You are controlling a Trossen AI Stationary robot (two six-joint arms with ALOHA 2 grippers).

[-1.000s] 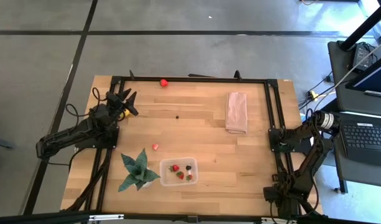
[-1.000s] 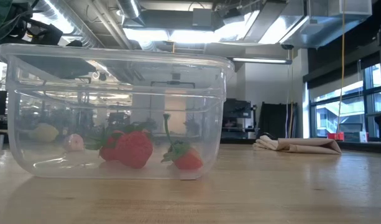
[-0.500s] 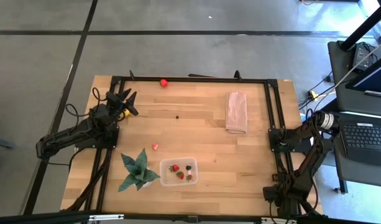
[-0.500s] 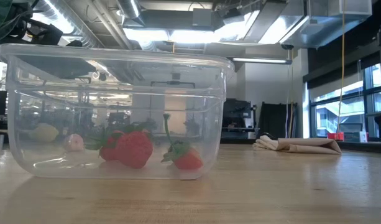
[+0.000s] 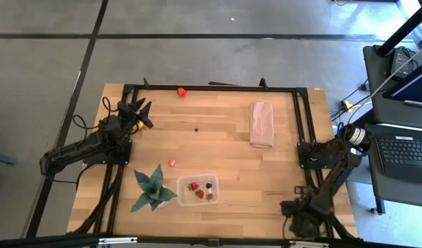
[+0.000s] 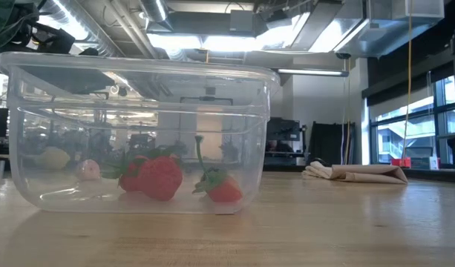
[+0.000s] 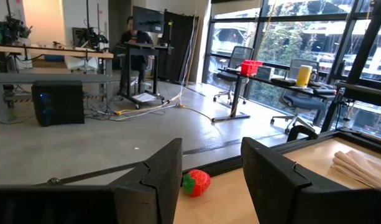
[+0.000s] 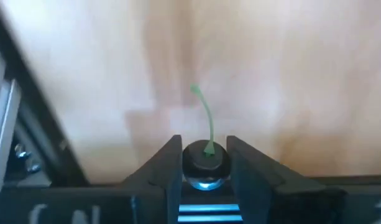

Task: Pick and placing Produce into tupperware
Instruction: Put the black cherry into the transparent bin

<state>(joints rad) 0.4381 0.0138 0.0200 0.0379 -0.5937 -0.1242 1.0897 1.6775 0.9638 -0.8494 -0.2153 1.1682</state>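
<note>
Compared with half a second ago, only the right arm has shifted: its lower links now reach farther toward 10 o'clock, in from the counter's [image 5: 231, 148] right edge, while the left arm is unchanged. The left gripper [image 5: 143, 111] sits at 10 o'clock, its fingers [image 7: 159, 177] spread wide on nothing, a round red fruit [image 7: 196, 182] lying just past them. The tupperware [image 5: 197, 190], clear with rounded corners, sits at 6 o'clock holding red strawberries [image 6: 159, 176] and a dark berry [image 5: 209, 185]. The right gripper [image 8: 204, 163] has its fingers clamped narrowly on a dark cherry [image 8: 204, 157] with a curved green stem.
</note>
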